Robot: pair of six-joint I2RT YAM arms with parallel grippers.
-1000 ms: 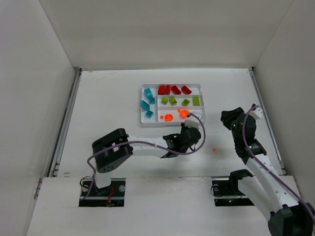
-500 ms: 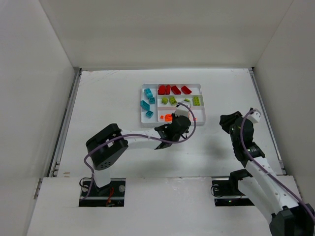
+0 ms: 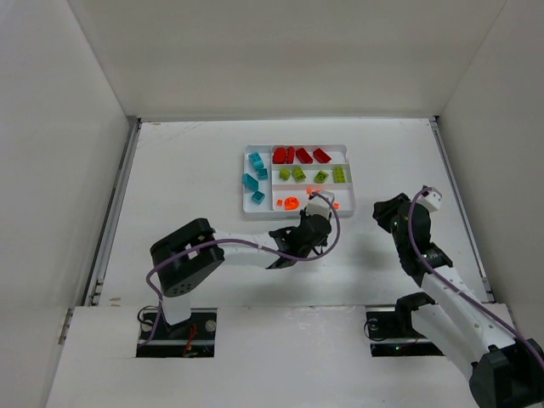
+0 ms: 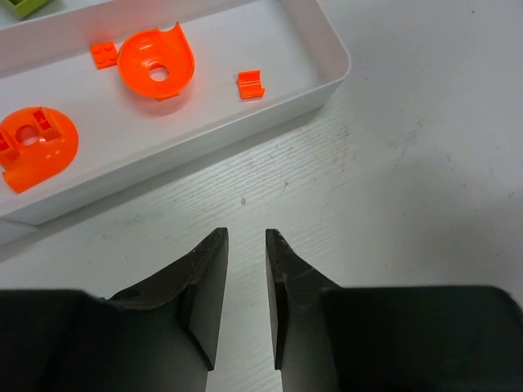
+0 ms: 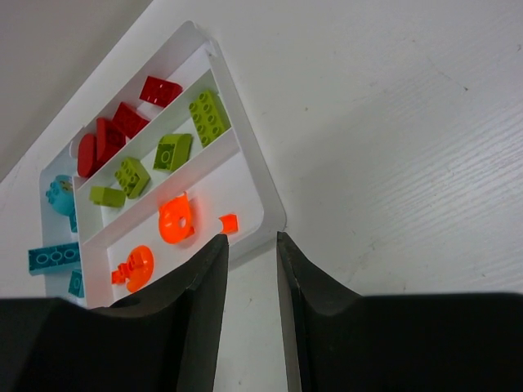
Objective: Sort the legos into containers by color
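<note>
tiny orange brick (image 4: pixel 251 84): off table, now in tray (image 4: pixel 245 124) (near section) | left claw (image 4: pixel 245 237): backed off, slightly parted

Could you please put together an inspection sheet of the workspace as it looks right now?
Surface: white table, small specks and faint smudges seen.
Job's things: shallow white plastic tray holds red bricks, lime green bricks and orange pieces in separate long sections, teal bricks in the cross section.
Clutter: nothing seen.
Grippers: left gripper and right gripper slightly open, empty, beside the tray.
Cables: purple cables looped along both arms.
Surroundings: white enclosure walls.
</note>
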